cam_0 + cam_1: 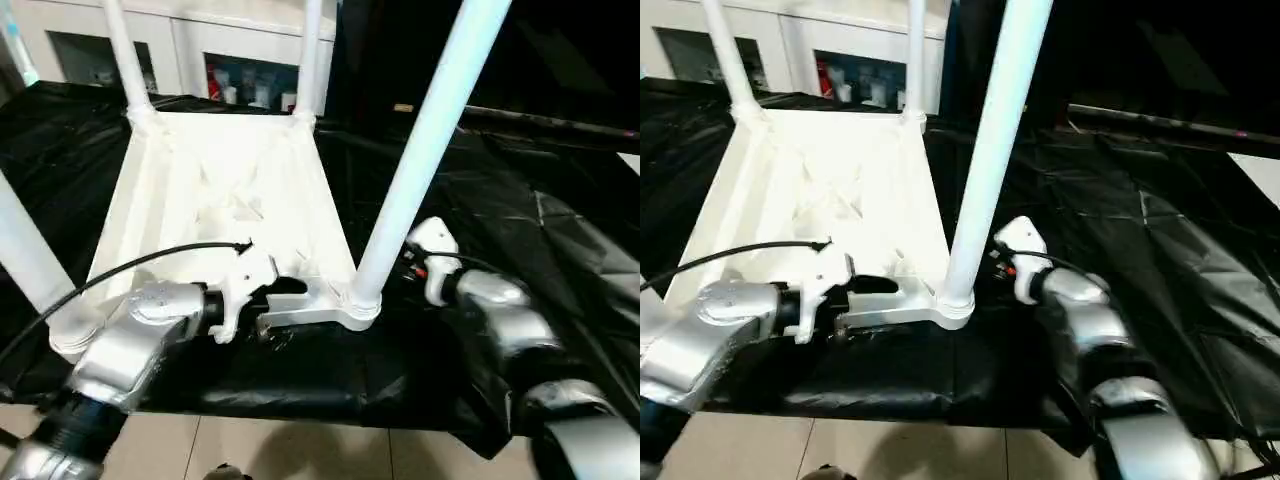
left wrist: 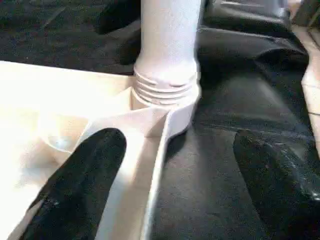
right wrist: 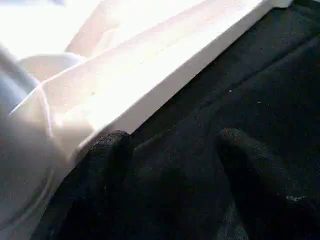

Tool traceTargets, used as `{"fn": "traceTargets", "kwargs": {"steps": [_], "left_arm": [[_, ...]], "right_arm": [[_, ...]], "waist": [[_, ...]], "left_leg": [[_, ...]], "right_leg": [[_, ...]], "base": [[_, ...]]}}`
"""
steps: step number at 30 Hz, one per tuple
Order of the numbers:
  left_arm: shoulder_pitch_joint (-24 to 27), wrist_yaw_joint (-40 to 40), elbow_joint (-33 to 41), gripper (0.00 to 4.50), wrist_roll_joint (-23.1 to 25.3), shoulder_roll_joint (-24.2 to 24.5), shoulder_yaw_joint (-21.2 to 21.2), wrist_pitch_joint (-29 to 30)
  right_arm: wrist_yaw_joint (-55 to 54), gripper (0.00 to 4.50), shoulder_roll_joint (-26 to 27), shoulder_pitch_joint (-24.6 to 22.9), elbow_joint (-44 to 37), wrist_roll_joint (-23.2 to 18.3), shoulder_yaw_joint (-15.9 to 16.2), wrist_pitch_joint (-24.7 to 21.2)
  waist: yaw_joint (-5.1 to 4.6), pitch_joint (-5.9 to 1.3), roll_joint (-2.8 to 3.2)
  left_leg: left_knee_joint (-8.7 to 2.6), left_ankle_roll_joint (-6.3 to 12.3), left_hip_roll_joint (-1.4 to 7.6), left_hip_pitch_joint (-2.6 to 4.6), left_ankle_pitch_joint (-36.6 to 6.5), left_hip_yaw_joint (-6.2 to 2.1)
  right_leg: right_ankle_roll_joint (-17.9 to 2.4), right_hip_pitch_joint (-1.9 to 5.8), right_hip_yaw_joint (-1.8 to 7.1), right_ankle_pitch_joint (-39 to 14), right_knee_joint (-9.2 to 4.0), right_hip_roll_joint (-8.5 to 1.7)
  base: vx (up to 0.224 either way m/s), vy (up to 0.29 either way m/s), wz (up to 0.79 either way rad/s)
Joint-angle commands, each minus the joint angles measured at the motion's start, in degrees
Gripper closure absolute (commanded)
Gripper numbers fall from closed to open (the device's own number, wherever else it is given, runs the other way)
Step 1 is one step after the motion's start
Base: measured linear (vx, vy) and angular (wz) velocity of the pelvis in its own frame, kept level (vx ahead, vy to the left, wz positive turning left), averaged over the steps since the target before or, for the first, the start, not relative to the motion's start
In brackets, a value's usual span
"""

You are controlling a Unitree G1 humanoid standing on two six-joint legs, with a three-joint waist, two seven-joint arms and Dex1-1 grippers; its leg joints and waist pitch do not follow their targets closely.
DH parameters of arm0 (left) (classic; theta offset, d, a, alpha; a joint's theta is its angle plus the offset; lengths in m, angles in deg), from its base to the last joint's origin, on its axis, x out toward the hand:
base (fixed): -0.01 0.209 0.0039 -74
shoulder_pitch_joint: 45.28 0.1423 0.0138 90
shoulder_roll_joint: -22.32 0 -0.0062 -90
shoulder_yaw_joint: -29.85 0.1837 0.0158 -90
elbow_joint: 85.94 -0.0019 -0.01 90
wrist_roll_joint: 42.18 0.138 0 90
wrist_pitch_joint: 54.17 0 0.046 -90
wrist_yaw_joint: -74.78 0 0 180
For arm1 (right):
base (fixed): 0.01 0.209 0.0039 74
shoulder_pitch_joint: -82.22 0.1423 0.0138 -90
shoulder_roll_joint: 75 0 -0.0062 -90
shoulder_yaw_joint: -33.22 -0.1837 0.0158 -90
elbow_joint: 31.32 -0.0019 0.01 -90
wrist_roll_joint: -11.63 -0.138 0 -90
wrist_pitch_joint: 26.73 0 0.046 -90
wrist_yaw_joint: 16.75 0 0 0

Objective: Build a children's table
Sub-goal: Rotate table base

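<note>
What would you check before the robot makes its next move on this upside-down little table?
1. Tabletop lying underside up on the black sheet: ok.
2. Four legs standing in the corner sockets: ok.
3. Near right leg screwed fully home: cannot tell; thread rings show above the socket.
4. Left claw open, straddling the tabletop's near rim: ok.
5. Right claw open, empty, beside the tabletop's edge: ok.
6. Cable free of the legs: ok.
</note>
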Motion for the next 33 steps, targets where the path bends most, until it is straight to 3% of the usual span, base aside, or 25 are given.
{"fn": "traceTargets", "kwargs": {"steps": [1, 2, 3, 4, 7, 8, 9, 10, 12, 14, 16, 17, 19, 22, 24, 27, 29, 32, 33], "left_arm": [[-2.98, -0.43, -2.89, 0.83, 1.56, -1.46, 1.62, 0.36], [-2.98, -0.43, -2.89, 0.93, 1.56, -1.46, 1.62, 0.36], [-3.7, -0.15, -3.9, 1.18, 1.56, -1.8, 2.03, 0.73], [-4.21, 0.25, -4.69, 1.24, 1.71, -1.94, 2.45, 0.66], [-5.59, 1.97, -7.11, 1.32, 2.7, -1.99, 3.81, 0.5], [-5.89, 2.35, -7.66, 1.45, 2.96, -1.98, 4.08, 0.46], [-6.1, 2.57, -7.98, 1.69, 3.21, -1.91, 4.32, 0.56], [-6.62, 3.2, -8.81, 1.69, 4.06, -1.65, 5.05, 0.55], [-6.83, 3.49, -9.12, 1.78, 4.59, -1.42, 5.49, 0.61], [-7.01, 3.47, -9.46, 2.14, 5.43, -1.09, 6.1, 0.9], [-7.21, 3.13, -10.13, 2.17, 6.11, -1.01, 6.39, 0.61], [-7.65, 2.57, -11.57, 2.17, 6.61, -1.17, 6.58, 0.22], [-8.12, 2.66, -12.99, 2.53, 6.82, -1.42, 6.66, -0.29], [-8.46, 3.05, -14.25, 2.69, 7.29, -1.72, 6.58, -1.05], [-8.68, 3.02, -15.4, 3.04, 7.73, -1.99, 6.35, -1.68], [-8.81, 3.27, -15.94, 3.11, 7.94, -1.95, 6.35, -2.01], [-9.15, 3.69, -16.94, 3.5, 8.32, -1.81, 6.6, -2.47], [-9.4, 4.0, -17.86, 3.56, 8.62, -1.72, 6.73, -2.92], [-9.46, 4.03, -18.08, 3.78, 8.66, -1.75, 6.68, -3.01]], "right_arm": [[6.79, 1.42, -5.15, -2.73, -9.22, -0.39, 1.35, -4.31], [6.79, 1.42, -5.15, -2.73, -9.22, -0.39, 1.35, -4.31], [8.47, 1.42, -6.56, -3.61, -11.64, -0.74, 1.63, -5.55], [9.62, 1.42, -7.52, -4.26, -13.28, -1.05, 1.74, -6.42], [12.19, 1.42, -9.88, -6.44, -17.75, -2.12, 1.92, -8.11], [12.72, 1.42, -10.34, -6.94, -18.75, -2.33, 1.96, -8.46], [13.04, 1.42, -10.63, -7.3, -19.46, -2.47, 1.98, -8.65], [14.2, 1.42, -11.55, -8.64, -22.18, -3.44, 1.97, -9.83], [15.13, 1.42, -12.22, -9.67, -24.29, -4.44, 1.9, -10.88], [17.25, 1.42, -13.62, -11.64, -28.53, -6.65, 1.55, -13.42], [18.61, 1.42, -14.49, -12.87, -31.22, -8.24, 1.15, -15.26], [20.13, 1.42, -15.42, -14.34, -34.33, -10.01, 0.72, -17.4], [20.52, 1.42, -15.56, -15.06, -35.58, -10.37, 0.74, -18.1], [20.16, 1.42, -15.51, -15.55, -36.6, -10.34, 0.9, -18.74], [19.73, 1.42, -15.32, -15.82, -37.52, -10.57, 1.14, -19.39], [19.42, 1.42, -15.62, -16.19, -38.79, -11.18, 1.39, -20.41], [19.26, 1.42, -15.89, -16.31, -39.43, -11.39, 1.61, -20.9], [19.11, 1.42, -15.99, -16.38, -39.76, -11.49, 1.63, -21.0], [19.02, 1.42, -15.95, -16.36, -39.75, -11.5, 1.58, -20.91]], "waist": [[0.17, -3.78, 1.26], [0.33, -3.71, 1.12], [0.4, -3.75, 1.96], [0.4, -3.79, 1.27], [0.39, -3.76, 1.19], [0.28, -3.64, 2.12], [-0.02, -3.74, 1.62], [0.06, -3.69, 2.04], [0.0, -3.65, 2.02], [-0.01, -3.56, 2.31], [0.07, -3.58, 2.25], [0.14, -3.6, 2.51], [0.11, -3.53, 2.45], [0.07, -3.49, 2.52], [0.11, -3.52, 2.52], [0.12, -3.48, 2.54], [0.16, -3.48, 2.61], [0.14, -3.43, 2.67], [0.11, -3.36, 2.68]], "left_leg": [[-4.45, -1.86, 3.05, 1.61, -16.44, -1.5], [-4.37, -1.51, 3.03, 1.63, -15.73, -1.49], [-4.39, -1.21, 3.01, 1.47, -15.02, -1.64], [-4.24, -0.87, 3.01, 1.48, -15.12, -1.53], [-4.18, -0.46, 3.03, 1.33, -15.18, -1.62], [-4.32, -0.65, 3.09, 1.63, -16.36, -1.59], [-4.26, -0.66, 3.05, 1.27, -16.24, -1.76], [-4.31, -0.63, 3.05, 1.36, -16.44, -1.76], [-4.19, -0.2, 3.16, 1.44, -16.83, -1.78], [-4.17, 0.42, 3.14, 1.37, -15.89, -1.75], [-4.14, 0.89, 3.16, 1.3, -15.58, -1.72], [-4.16, 1.09, 3.22, 1.36, -15.52, -1.75], [-4.13, 0.93, 3.17, 1.36, -16.67, -1.76], [-4.24, -0.01, 3.23, 1.48, -18.13, -1.92], [-4.24, -0.38, 3.22, 1.58, -18.69, -1.97], [-4.26, -0.2, 3.23, 1.5, -18.45, -1.97], [-4.26, -0.29, 3.21, 1.59, -18.69, -1.96], [-4.32, -0.55, 3.24, 1.68, -19.45, -2.05], [-4.35, -0.68, 3.22, 1.74, -19.96, -2.04]], "right_leg": [[-10.53, 2.42, 2.91, -11.41, -3.95, -3.4], [-10.39, 2.46, 2.94, -10.67, -3.96, -3.35], [-11.03, 2.55, 2.92, -9.57, -3.67, -3.53], [-11.11, 2.64, 2.85, -9.75, -3.87, -3.53], [-11.44, 2.69, 2.82, -11.68, -4.0, -3.83], [-11.18, 2.42, 2.8, -12.48, -4.52, -3.55], [-11.69, 2.76, 2.71, -11.7, -4.07, -3.58], [-11.75, 2.7, 2.73, -12.16, -4.22, -3.65], [-11.82, 2.68, 2.77, -13.44, -4.39, -3.8], [-11.96, 2.74, 2.79, -13.13, -4.4, -3.64], [-11.71, 2.82, 2.82, -13.0, -4.44, -3.64], [-11.6, 2.77, 2.8, -13.23, -4.5, -3.69], [-11.33, 2.58, 2.69, -15.83, -4.78, -3.8], [-10.69, 2.44, 2.61, -19.04, -5.07, -3.97], [-10.36, 2.35, 2.65, -19.5, -5.14, -3.97], [-10.29, 2.35, 2.67, -19.34, -5.06, -4.04], [-10.05, 2.28, 2.69, -20.01, -5.17, -4.06], [-9.91, 2.25, 2.65, -21.0, -5.29, -4.11], [-9.83, 2.14, 2.64, -21.54, -5.39, -4.07]], "base": [[0.0, 0.0, 0.0], [0.0, 0.0, 0.0], [0.0, 0.0, 0.0], [0.0, 0.0, 0.0], [0.0, 0.0, 0.0], [0.0, 0.0, 0.0], [0.0, 0.0, 0.0], [0.0, 0.0, 0.0], [0.0, 0.0, 0.0], [0.0, 0.0, 0.0], [0.0, 0.0, 0.0], [0.0, 0.0, 0.0], [0.0, 0.0, 0.0], [0.0, 0.0, 0.0], [0.0, 0.0, 0.0], [0.0, 0.0, 0.0], [0.0, 0.0, 0.0], [0.0, 0.0, 0.0], [0.0, 0.0, 0.0]]}}
